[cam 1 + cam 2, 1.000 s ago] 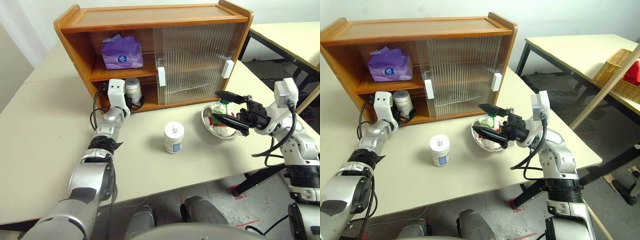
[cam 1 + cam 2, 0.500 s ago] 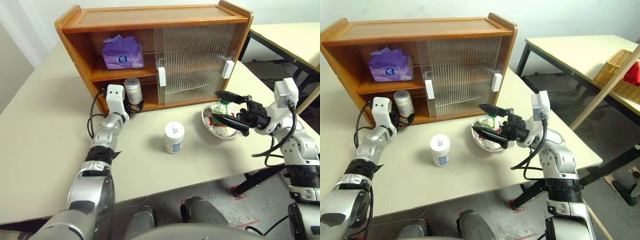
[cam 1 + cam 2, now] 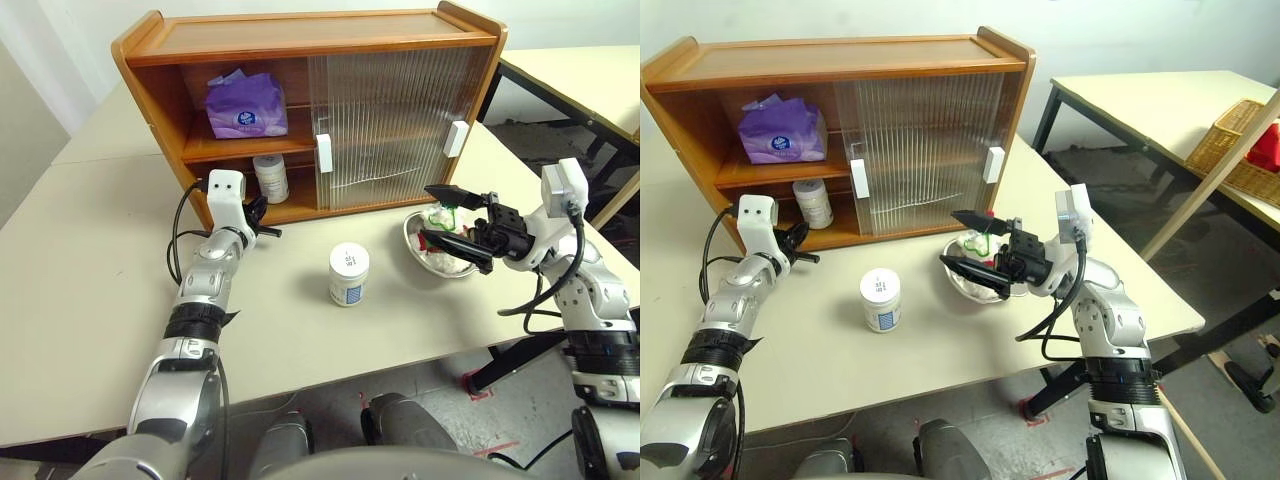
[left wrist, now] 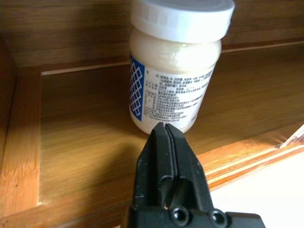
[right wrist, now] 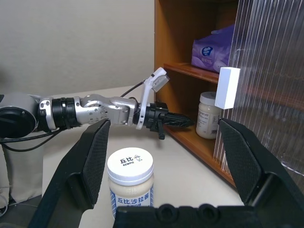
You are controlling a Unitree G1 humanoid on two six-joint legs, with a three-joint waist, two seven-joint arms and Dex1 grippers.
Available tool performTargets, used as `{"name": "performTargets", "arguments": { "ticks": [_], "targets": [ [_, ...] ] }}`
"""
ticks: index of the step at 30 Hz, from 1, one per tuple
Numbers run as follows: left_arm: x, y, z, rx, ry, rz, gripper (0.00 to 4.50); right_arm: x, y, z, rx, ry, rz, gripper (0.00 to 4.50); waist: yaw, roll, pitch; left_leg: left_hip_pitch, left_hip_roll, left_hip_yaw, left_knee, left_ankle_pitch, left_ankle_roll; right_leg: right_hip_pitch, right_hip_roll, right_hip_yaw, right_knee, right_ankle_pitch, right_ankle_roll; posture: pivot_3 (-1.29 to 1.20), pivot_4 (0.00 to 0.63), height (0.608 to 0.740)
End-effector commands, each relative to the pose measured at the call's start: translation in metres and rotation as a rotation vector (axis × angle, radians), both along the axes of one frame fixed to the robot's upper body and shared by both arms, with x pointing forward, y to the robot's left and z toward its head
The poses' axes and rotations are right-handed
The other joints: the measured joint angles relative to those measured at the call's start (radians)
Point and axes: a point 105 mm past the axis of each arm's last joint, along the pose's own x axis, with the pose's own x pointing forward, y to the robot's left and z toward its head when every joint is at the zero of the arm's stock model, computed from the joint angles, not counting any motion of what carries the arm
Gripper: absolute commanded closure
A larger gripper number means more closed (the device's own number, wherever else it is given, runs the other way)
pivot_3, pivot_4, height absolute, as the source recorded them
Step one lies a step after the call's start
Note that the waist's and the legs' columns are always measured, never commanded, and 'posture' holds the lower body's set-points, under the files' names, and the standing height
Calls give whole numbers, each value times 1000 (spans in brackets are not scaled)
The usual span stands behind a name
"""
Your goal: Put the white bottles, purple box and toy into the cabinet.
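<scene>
One bottle (image 3: 269, 178) sits in the cabinet (image 3: 300, 45) under the purple box (image 3: 246, 107), another bottle (image 3: 348, 276) on the table (image 3: 90, 260) left of the toy (image 3: 441, 220).

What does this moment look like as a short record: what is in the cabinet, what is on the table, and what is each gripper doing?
cabinet: left side open, sliding doors cover the right side
upper shelf: purple box
lower shelf: white bottle, upright, not held
table: second white bottle, upright; steel bowl holding the toy
left gripper: shut, empty, just outside the lower shelf
right gripper: open, empty, over the steel bowl
still to store: second white bottle, toy
</scene>
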Motion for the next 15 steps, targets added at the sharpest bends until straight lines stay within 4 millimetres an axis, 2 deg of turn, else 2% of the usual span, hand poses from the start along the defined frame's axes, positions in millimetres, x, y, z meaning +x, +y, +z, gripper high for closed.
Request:
{"name": "performTargets", "arguments": {
  "ticks": [1, 8, 15],
  "targets": [
    [-3, 0, -3, 12, 18, 14, 4473, 0, 1, -3, -3, 5, 1, 0, 0, 0, 0, 0, 0, 0, 0, 0, 0, 0, 0, 0, 0, 0, 0, -242, 0, 740],
    [6, 15, 7, 46, -15, 94, 4473, -1, 1, -2, -2, 6, 0, 0, 0, 0, 0, 0, 0, -1, 0, 0, 0, 0, 0, 1, 0, 0, 0, -245, 6, 740],
    [18, 21, 14, 68, -30, 163, 4473, 0, 1, -2, -5, 6, -5, 0, -1, 0, 0, 0, 0, -3, 0, 0, 0, 0, -1, 1, 0, 0, 0, -249, 5, 740]
  ]
}}
